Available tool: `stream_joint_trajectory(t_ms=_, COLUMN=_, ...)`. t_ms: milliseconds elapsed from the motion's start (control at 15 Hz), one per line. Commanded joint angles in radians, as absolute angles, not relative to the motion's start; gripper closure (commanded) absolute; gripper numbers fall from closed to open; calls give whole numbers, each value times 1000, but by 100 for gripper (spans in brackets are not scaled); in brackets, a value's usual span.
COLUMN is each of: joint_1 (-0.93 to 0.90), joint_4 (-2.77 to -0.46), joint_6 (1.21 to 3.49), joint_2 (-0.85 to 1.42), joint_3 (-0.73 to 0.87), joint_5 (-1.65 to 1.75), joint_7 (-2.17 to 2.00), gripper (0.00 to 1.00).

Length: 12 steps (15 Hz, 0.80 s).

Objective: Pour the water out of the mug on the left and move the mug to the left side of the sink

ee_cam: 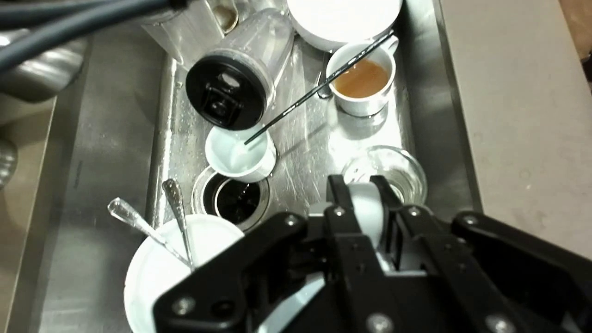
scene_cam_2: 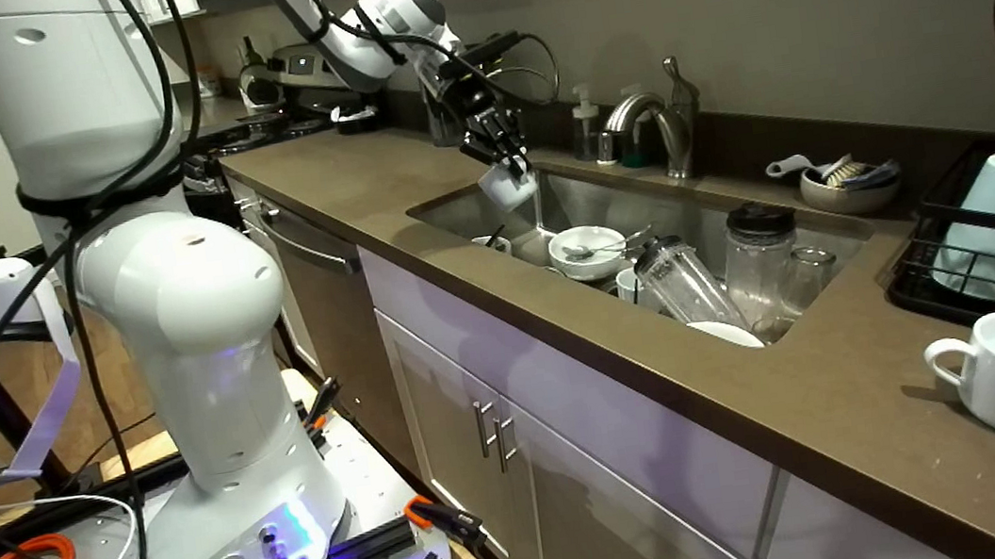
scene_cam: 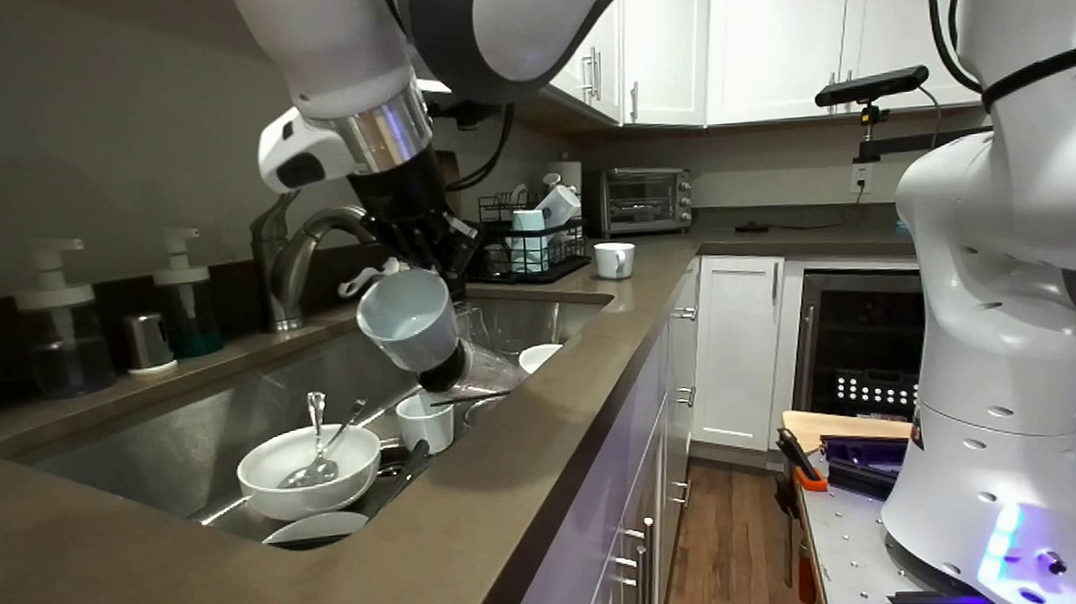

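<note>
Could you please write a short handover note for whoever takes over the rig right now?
Gripper: closed on the mug.
Mug: held tilted above the sink.
Done: mug gripped and tipped; no stream of water shows below it in either exterior view.
Left: finish emptying it (how much remains inside I cannot tell), then set it down on the sink's left side.

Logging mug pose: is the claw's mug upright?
No: in an exterior view, the mug hangs clearly tilted above the sink.
</note>
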State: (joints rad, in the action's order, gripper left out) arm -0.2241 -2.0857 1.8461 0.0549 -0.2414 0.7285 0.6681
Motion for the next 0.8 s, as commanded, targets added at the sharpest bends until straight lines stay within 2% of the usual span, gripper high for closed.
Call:
stream_joint_trajectory(t_ms=0, joint_1=-249, joint_4=-2018, joint_6=1854, joint_2=89, joint_3=-265, joint_5=665, joint_7=706, gripper=96)
stream_joint_trajectory(t_ms=733, joint_1=-307, joint_4=-1833, joint_6=1864, joint_2=243, joint_3=-329, joint_5=486, joint_7=742, gripper=96)
